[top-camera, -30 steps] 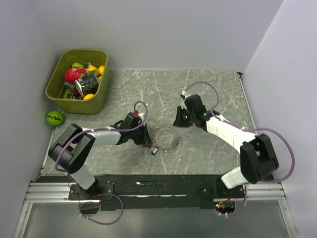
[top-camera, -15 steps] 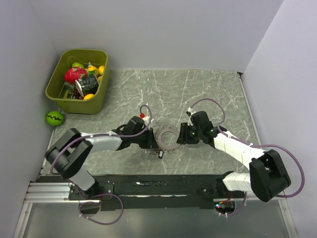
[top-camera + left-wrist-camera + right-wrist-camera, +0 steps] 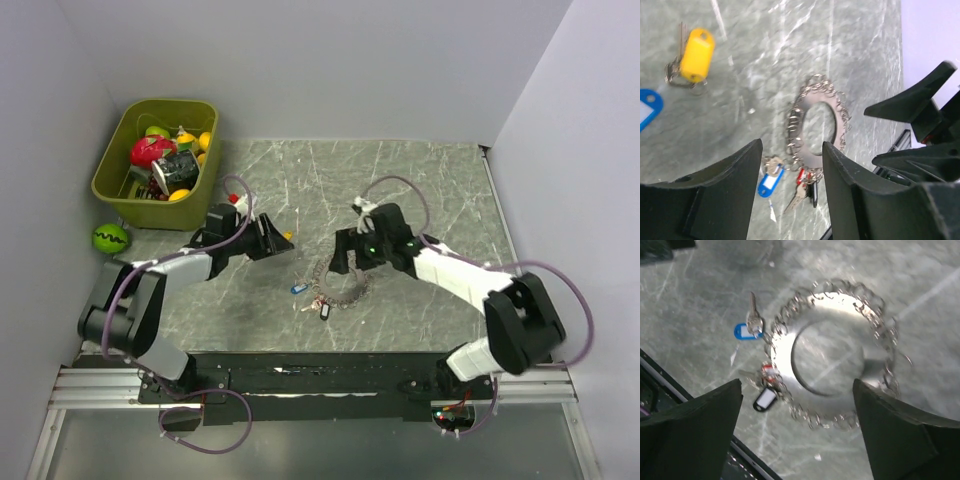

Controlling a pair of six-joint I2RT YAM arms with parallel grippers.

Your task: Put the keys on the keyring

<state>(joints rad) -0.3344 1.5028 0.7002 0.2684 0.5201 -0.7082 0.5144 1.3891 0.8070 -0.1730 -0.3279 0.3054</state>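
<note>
Over the grey bench (image 3: 440,190), both released and empty: right pincer (image 3: 345,262) above the keyring (image 3: 780,352), left pincer (image 3: 272,238) off to its left. Loose just beside the left pincer's tips, well apart from the ring: yellow-tagged key (image 3: 696,54), long axis roughly along the fingers' reach; likely the left arm's pick

The table (image 3: 420,180) is grey-green marble with thin white veins. The keyring (image 3: 785,352) is a bright silver disc fringed with silvery chain-like loops. In the right wrist view, a silver key (image 3: 753,310) with a blue tag (image 3: 743,331) sits at its 9 o'clock. A red tag (image 3: 767,369) and a black fob (image 3: 765,399) with a white window are at 7 o'clock. Another tag (image 3: 696,55) is yellow. The bin (image 3: 115,195) is olive green, and the ball (image 3: 110,238) is green with a dark zigzag.
</note>
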